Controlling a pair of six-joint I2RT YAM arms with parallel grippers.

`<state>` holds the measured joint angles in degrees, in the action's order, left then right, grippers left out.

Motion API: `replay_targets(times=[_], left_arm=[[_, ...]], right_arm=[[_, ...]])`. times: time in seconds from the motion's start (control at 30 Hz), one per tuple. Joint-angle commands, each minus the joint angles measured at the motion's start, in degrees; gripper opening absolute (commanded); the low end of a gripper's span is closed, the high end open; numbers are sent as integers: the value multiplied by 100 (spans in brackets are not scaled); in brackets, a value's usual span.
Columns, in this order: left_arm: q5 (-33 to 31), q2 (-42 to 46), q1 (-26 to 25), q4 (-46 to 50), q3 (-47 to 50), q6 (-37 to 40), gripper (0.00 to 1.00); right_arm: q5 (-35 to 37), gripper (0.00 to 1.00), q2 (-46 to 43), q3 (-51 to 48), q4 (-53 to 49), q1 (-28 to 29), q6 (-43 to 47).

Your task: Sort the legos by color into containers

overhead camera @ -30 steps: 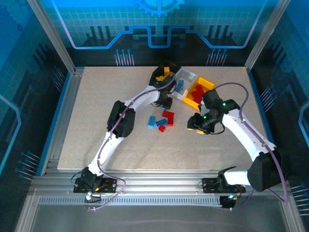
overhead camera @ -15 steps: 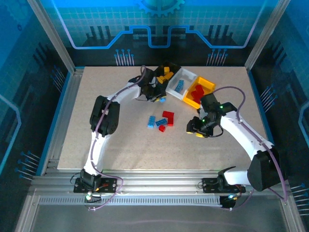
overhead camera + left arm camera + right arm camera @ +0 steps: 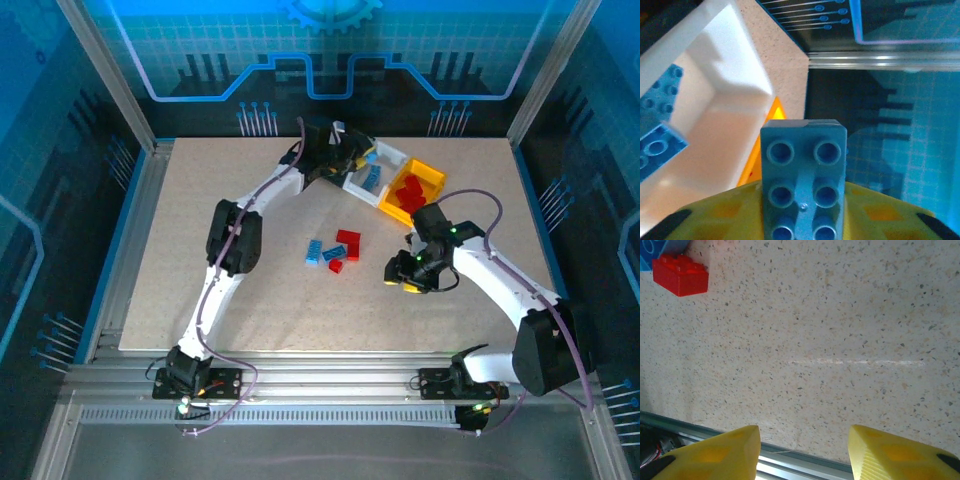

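1. Left gripper (image 3: 803, 212): closed narrowly on a blue brick (image 3: 803, 165), studs facing the wrist camera. It is stretched to the far side of the table (image 3: 200, 250), above the row of bins.
2. White bin (image 3: 747, 60): lies below and to the left of the held brick in the wrist view. Two blue pieces (image 3: 657, 145) already rest inside it.
3. Yellow bin (image 3: 430, 174): touches the white bin's right side and holds red pieces.
4. Right gripper (image 3: 804, 440): jaws moderately apart with nothing between them, hovering over bare table on the near right.
5. Red brick (image 3: 680, 275): the closest loose piece to the right gripper. It belongs to a small cluster of red and blue pieces (image 3: 335, 250) in the middle of the table.
6. Risk: the held brick appears to hang over the white bin's far left part, not over its middle. Let go here, it could strike the rim and tumble into the black bin or off the far edge.
7. Risk: the grip looks light, so the brick could slip out early.
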<state>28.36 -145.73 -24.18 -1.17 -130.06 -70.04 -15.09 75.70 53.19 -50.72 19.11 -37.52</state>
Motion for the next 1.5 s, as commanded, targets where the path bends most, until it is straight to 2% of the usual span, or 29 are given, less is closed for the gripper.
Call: replay_targets(times=[0.0,0.1,0.2,0.47,0.73,0.9,1.03,1.17,1.27,1.47], left_arm=[[111,-564,-43,-47,-795,-480,43],[52,-934,-45,116,-1385,-536,51],[-5,-1036,-17,105,-1479,-574,57],[77,-872,5,277,-1312,-329,66],[212,-274,47,332,-577,-42,70],[323,565,65,495,371,488,72],[186,1466,89,1301,1284,1333,72],[-352,2468,151,2579,2212,2437,74],[-786,3209,215,3182,2995,3090,75],[-1143,4603,395,3518,4750,3615,78]], right_arm=[[-44,52,-84,-52,86,81,-128],[-42,52,-211,-136,89,92,-209],[-39,52,-360,-237,80,101,-275],[77,53,-566,-248,9,200,-349],[305,54,-585,-145,-4,549,-424],[527,54,-375,143,-56,688,-219],[664,54,143,589,-22,767,99],[707,57,950,1197,35,804,447],[738,60,1674,1779,-29,804,640],[691,68,3171,3189,-185,822,1018]])
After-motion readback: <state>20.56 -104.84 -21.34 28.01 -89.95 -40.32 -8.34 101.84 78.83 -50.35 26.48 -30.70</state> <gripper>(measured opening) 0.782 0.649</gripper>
